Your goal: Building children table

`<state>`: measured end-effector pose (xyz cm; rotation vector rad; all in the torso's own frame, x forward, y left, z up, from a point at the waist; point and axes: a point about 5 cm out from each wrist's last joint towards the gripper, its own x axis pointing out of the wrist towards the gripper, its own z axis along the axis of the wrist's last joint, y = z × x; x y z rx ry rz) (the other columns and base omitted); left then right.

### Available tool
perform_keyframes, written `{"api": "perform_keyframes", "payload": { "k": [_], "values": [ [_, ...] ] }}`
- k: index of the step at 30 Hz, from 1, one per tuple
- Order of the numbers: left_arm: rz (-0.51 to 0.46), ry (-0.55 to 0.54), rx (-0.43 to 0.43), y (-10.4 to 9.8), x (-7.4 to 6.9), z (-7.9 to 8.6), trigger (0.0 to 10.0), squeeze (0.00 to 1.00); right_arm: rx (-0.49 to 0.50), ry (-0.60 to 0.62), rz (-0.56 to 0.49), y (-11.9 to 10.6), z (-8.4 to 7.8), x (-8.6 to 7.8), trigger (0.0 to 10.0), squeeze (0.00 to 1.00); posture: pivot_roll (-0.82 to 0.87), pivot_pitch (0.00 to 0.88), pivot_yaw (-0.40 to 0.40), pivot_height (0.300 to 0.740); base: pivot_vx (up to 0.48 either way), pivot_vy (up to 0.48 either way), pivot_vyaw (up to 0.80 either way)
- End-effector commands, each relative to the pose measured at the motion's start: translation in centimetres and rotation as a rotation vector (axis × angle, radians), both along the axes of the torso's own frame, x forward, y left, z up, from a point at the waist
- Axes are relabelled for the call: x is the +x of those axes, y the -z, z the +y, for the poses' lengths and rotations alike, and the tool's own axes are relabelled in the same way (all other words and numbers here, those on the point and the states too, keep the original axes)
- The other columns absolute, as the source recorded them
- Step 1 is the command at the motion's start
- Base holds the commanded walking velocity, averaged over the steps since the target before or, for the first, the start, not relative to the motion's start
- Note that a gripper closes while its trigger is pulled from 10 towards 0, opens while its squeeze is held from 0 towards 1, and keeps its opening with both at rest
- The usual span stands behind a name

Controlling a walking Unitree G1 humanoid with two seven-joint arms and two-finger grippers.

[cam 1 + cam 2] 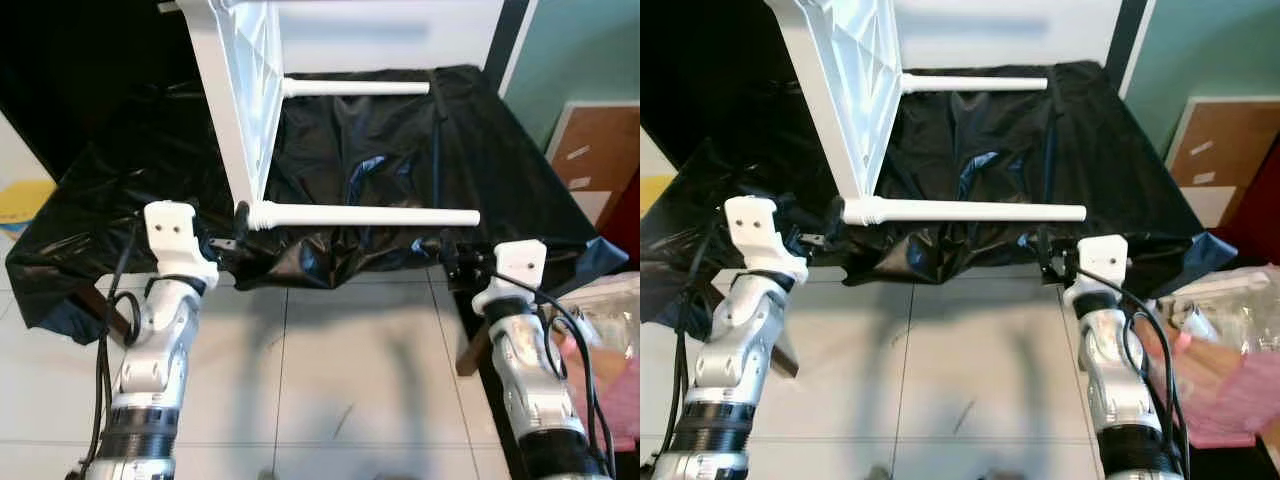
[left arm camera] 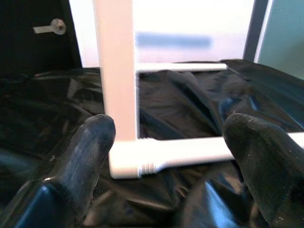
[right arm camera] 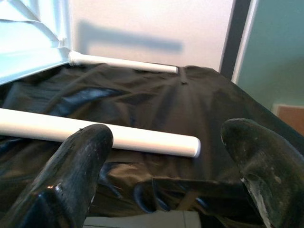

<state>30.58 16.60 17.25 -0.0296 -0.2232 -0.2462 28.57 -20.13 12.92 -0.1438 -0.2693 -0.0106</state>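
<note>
White plastic children's tabletop (image 1: 240, 90) is lying on edge over the black-sheeted counter (image 1: 400, 160), exposing its round legs (image 1: 365, 215) to both open-jawed grippers: left gripper (image 1: 228, 243), right gripper (image 1: 452, 258)

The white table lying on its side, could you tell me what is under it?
Crumpled black plastic sheeting lies under the white table and its legs; whatever supports the sheeting is mostly covered.

No legible txt or labels anywhere.

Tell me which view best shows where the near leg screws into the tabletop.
Left wrist view: the joint is close, with its threaded collar visible. Both eye views show the near leg whole but the joint small. The right wrist view shows the leg's free end.
</note>
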Motion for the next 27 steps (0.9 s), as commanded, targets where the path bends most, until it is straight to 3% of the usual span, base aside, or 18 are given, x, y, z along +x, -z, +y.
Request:
{"api": "perform_keyframes", "payload": {
  "k": [1, 17, 27],
  "values": [
    [0.009, -0.014, 0.006, 0.00, 0.02, 0.69, 10.0, 0.00, 0.013, -0.018, 0.001, -0.04, 0.52, 0.10, 10.0, 0.00, -0.07, 0.048, 0.014, 0.740, 0.000, 0.000, 0.00],
    [0.017, 0.018, -0.005, -0.08, 0.00, 0.58, 10.0, 0.00, 0.016, -0.038, 0.004, -0.04, 0.83, -0.14, 10.0, 0.00, -0.07, 0.044, 0.022, 0.740, 0.000, 0.000, 0.00],
    [0.012, 0.024, -0.009, -0.18, -0.13, 0.53, 10.0, 0.00, 0.013, -0.050, 0.008, -0.01, 0.88, -0.20, 10.0, 0.00, -0.07, 0.039, 0.018, 0.740, 0.296, 0.000, 0.00]
  ]
}}
